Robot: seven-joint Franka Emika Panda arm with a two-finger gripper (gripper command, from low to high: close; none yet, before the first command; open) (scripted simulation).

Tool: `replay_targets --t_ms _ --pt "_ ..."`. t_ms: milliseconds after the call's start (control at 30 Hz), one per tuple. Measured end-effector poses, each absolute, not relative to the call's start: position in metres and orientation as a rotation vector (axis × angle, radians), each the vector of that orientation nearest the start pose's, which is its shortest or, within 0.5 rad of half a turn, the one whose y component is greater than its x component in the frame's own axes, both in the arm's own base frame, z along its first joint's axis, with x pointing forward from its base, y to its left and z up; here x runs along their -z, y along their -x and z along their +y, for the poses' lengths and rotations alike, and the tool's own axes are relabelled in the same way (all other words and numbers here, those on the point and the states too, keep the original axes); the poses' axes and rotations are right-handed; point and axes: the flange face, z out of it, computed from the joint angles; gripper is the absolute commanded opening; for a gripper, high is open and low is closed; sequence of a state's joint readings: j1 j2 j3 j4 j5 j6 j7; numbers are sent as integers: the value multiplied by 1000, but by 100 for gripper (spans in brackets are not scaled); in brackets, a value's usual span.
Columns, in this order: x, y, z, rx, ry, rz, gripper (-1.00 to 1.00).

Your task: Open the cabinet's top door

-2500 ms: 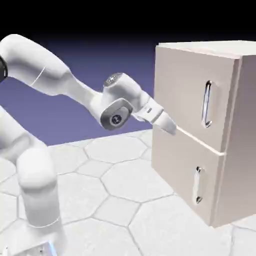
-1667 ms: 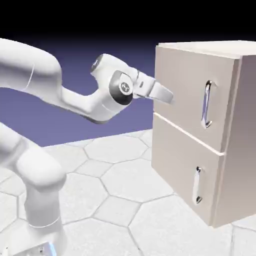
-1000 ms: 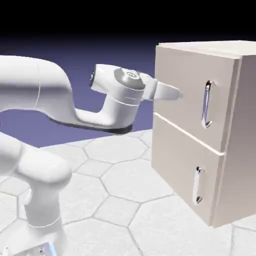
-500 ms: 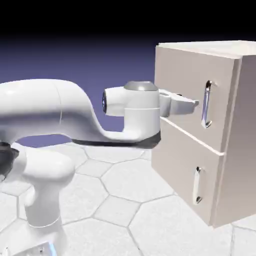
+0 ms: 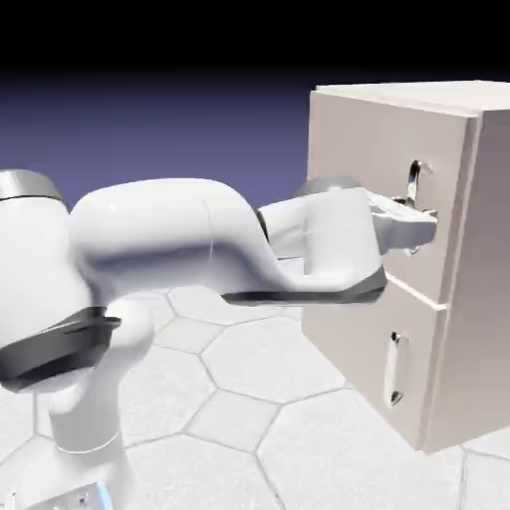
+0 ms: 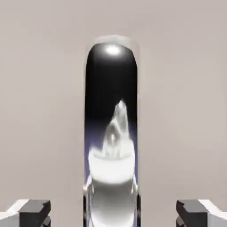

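Observation:
The cabinet [image 5: 364, 149] is a light beige box with two stacked doors, and both lie flush and closed. The top door [image 5: 349, 139] carries a vertical silver handle [image 5: 415, 177]. My gripper [image 5: 422, 225] reaches level onto the lower part of that handle and hides it there. In the hand view the handle [image 6: 111, 133] runs upright, large and shiny, between my fingertips [image 6: 32, 212]. The gripper [image 6: 113, 213] stands open, with a clear gap between the handle and each tip. The door panel [image 6: 40, 88] fills the rest of that view.
The lower door [image 5: 344, 319] has its own short silver handle [image 5: 395, 369] below my hand. The thick white forearm [image 5: 189, 244] stretches across in front of the cabinet's left edge. A hexagon-tiled floor [image 5: 249, 379] lies beneath.
The arm has swung right and stretched out level, bringing the hand from the cabinet's left edge onto the top door's handle. Both doors have not moved.

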State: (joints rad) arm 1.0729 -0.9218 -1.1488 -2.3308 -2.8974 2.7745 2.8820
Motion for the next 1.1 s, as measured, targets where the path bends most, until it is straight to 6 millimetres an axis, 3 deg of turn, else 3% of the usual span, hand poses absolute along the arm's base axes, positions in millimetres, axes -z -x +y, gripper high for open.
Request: replay_targets --t_ms 433,700,1100 --pt "-492 -360 -52 1890 1738 929 -100" --pt "-492 -304 -13 1983 1710 1089 -100" --pt "-492 -246 45 2089 1662 1287 -100"
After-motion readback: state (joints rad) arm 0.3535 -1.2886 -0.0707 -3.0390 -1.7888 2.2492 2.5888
